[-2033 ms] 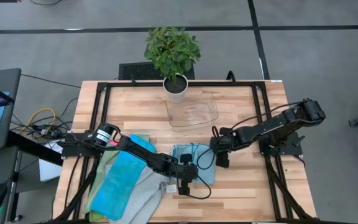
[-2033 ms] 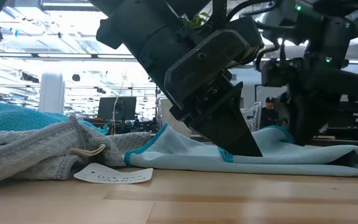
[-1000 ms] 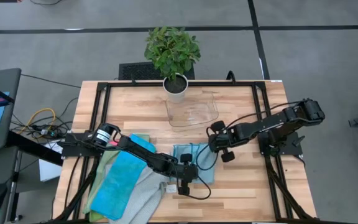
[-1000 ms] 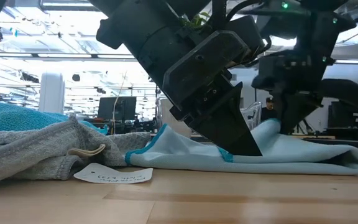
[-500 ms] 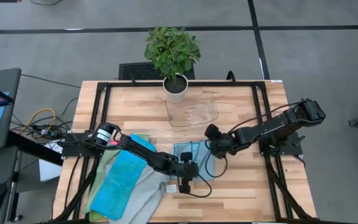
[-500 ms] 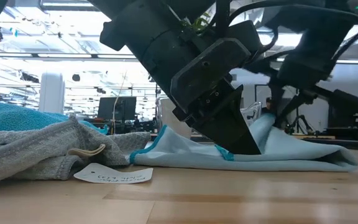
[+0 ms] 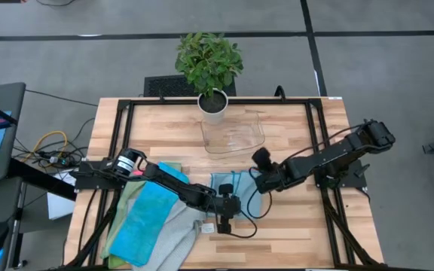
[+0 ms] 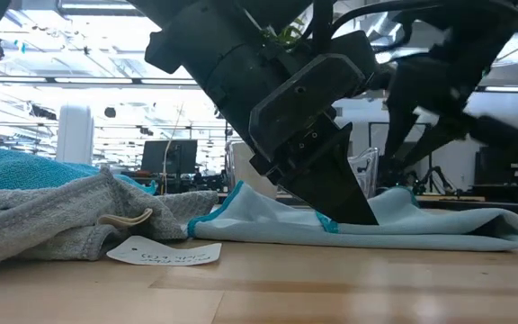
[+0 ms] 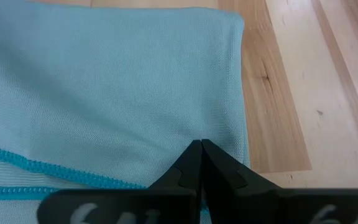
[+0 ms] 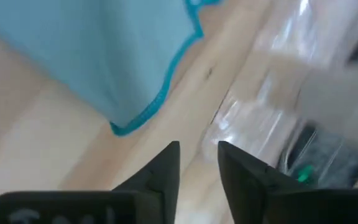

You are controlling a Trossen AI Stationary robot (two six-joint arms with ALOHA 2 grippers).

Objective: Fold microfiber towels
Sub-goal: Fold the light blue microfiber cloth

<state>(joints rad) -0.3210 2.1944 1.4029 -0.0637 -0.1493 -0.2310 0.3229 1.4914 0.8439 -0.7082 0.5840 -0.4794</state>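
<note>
A light blue towel with teal edging [image 7: 232, 190] lies folded over on the wood in front of me, its doubled layers flat along the low view [image 8: 421, 225] and its stitched hem running across my left wrist view [image 9: 104, 93]. To my left a heap of towels waits unfolded: a bright blue one [image 7: 145, 218] spread on top, a grey one [image 7: 175, 237] crumpled beside it, green [image 7: 125, 197] showing beneath

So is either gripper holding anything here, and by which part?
The left gripper is shut, pressing down on the light teal-edged towel near its front edge, pinning it rather than lifting it. The right gripper is open above the towel, holding nothing.
</note>
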